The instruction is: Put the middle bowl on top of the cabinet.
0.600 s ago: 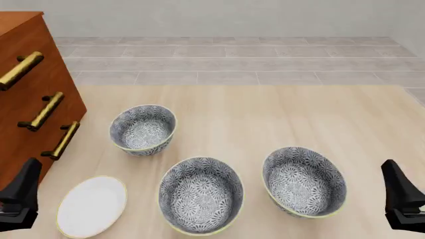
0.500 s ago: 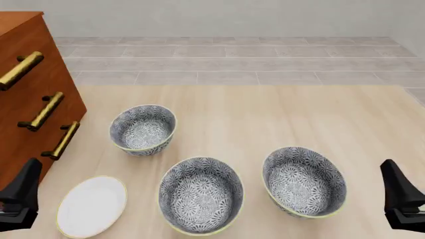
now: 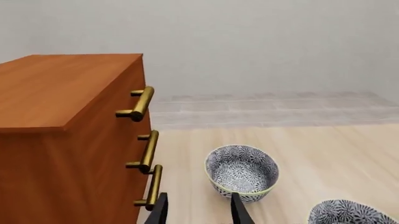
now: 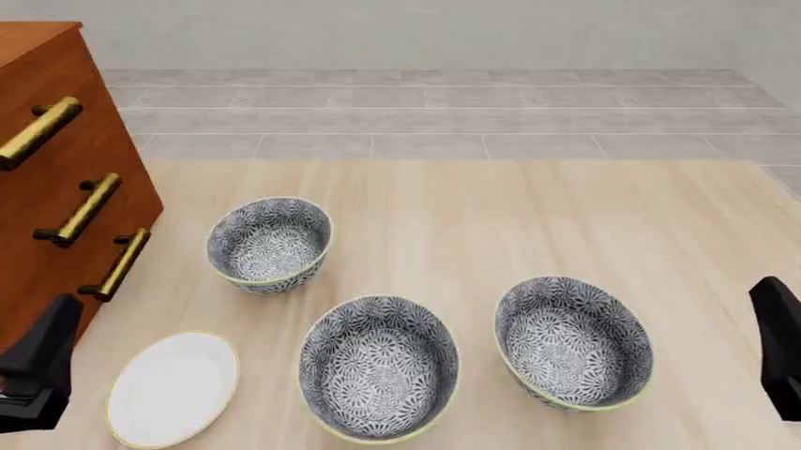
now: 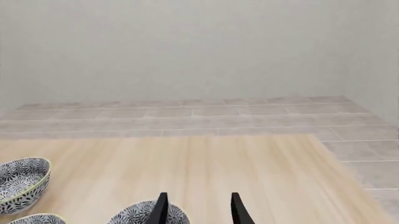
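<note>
Three look-alike blue-and-white floral bowls stand on the wooden table. The middle bowl (image 4: 379,366) is nearest the front edge, with one bowl (image 4: 269,244) further back on its left and another (image 4: 573,340) to its right. In the left wrist view the middle bowl (image 3: 352,212) shows only at a corner. The reddish-brown cabinet (image 4: 51,178) with brass handles rises at the far left, and its flat top (image 3: 56,88) is bare. My left gripper (image 4: 37,370) hangs by the cabinet's foot, open (image 3: 199,214) and empty. My right gripper (image 4: 778,347) sits at the right edge, open (image 5: 198,212) and empty.
A flat white plate (image 4: 173,387) with a yellow rim lies at the front left, between the left gripper and the middle bowl. Beyond the table's far edge is grey tiled floor (image 4: 426,112) and a pale wall.
The right gripper has shifted toward the right edge of the front view, so less of it shows. The left gripper, bowls and plate have stayed put.
</note>
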